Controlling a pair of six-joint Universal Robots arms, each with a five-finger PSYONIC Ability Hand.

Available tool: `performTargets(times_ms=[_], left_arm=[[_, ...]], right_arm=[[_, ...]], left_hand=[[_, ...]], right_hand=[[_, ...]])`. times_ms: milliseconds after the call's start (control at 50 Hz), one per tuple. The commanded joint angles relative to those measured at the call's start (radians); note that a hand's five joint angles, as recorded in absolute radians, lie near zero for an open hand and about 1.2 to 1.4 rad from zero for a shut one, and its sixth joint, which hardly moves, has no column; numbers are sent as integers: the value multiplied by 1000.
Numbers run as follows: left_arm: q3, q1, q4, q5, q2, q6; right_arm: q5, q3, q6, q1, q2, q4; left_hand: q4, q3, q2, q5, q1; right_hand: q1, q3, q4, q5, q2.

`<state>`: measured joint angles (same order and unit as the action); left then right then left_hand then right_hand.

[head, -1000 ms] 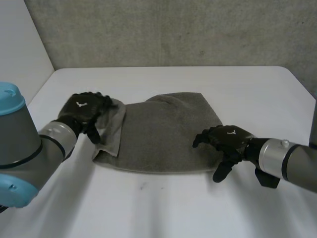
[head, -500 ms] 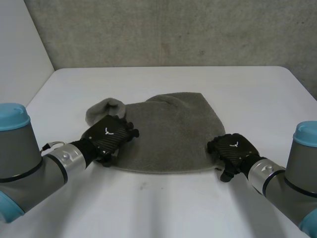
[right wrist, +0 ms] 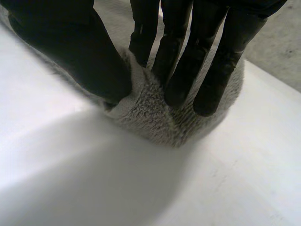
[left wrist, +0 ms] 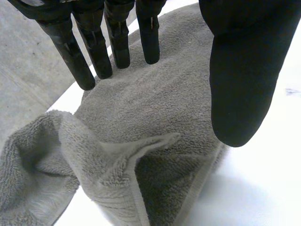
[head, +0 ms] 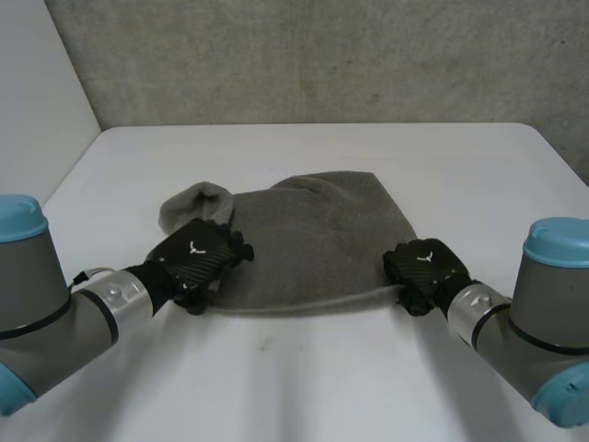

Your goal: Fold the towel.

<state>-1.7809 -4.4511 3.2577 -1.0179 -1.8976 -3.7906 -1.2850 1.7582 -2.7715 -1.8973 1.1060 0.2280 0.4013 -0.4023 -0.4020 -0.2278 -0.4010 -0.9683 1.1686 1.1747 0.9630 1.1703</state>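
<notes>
On the white table (head: 304,387) before a grey concrete wall (head: 322,64), the grey terry towel (head: 313,241) lies mid-table, judged soft, limp and light, best gripped at its near corners: the right hand (head: 421,265) pinches the near-right corner, while the left hand (head: 195,256) hovers with fingers straight and unclasped over the rumpled near-left corner.
</notes>
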Motion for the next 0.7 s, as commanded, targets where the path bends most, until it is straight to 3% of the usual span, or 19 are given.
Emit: performTargets(times_ms=[20, 160, 220, 360, 420, 700], left_arm=[[-8, 16, 7, 1, -5, 73], [47, 47, 11, -22, -63, 239], [101, 73, 11, -76, -120, 287], [211, 114, 10, -316, -219, 310], [231, 130, 4, -361, -244, 308], [216, 141, 1, -378, -236, 293]], right_arm=[[-30, -117, -7, -5, -3, -12], [-27, -158, -7, 0, 106, -99], [-22, -160, -7, 7, 130, -136], [-20, -138, -5, 6, 175, -176], [-27, -135, -5, 9, 202, -177], [-25, -155, -2, 15, 278, -173]], left_hand=[[62, -61, -61, -61, -62], [71, -70, -70, -70, -71], [94, -93, -93, -93, -94], [237, -236, -237, -236, -238], [302, -301, -301, -301, -303], [382, -381, -381, -381, -382]], right_hand=[[-428, 228, 222, 259, 226], [-428, 228, 222, 259, 226], [-428, 228, 222, 259, 226], [-428, 228, 222, 259, 226], [-428, 228, 222, 259, 226], [-428, 228, 222, 259, 226]])
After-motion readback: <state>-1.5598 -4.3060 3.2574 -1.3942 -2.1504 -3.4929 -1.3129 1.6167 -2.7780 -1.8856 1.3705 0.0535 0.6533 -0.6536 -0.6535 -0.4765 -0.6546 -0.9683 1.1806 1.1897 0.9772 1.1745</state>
